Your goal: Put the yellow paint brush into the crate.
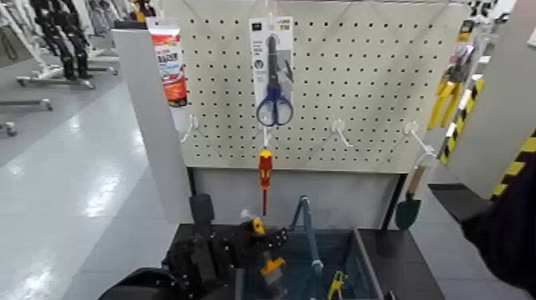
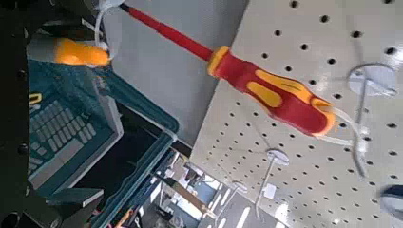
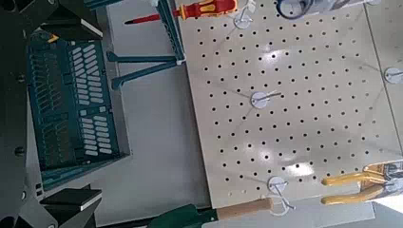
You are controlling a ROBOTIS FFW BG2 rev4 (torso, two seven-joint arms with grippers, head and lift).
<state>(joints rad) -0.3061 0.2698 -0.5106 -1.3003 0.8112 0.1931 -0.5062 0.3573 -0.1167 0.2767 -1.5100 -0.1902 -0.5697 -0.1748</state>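
The left gripper [image 2: 87,106] is positioned at the near side of the pegboard [image 1: 231,80], over the crate [image 1: 363,259]; its fingers stand wide apart. The yellow paint brush [image 1: 273,265] is beside this gripper, its band and grey bristle head showing within the crate's outline. Whether the brush touches a finger or the crate floor cannot be told. The right gripper [image 3: 90,106] faces the crate and the board, fingers wide, gripping nothing. A yellow-green item [image 1: 336,285] lies inside the crate, near the bar handle [image 1: 309,231]. On the board hang the red-and-yellow screwdriver [image 1: 266,167], the blue-handled scissors [image 1: 275,108], a red-and-white tube [image 1: 167,68] and a green trowel [image 1: 408,211].
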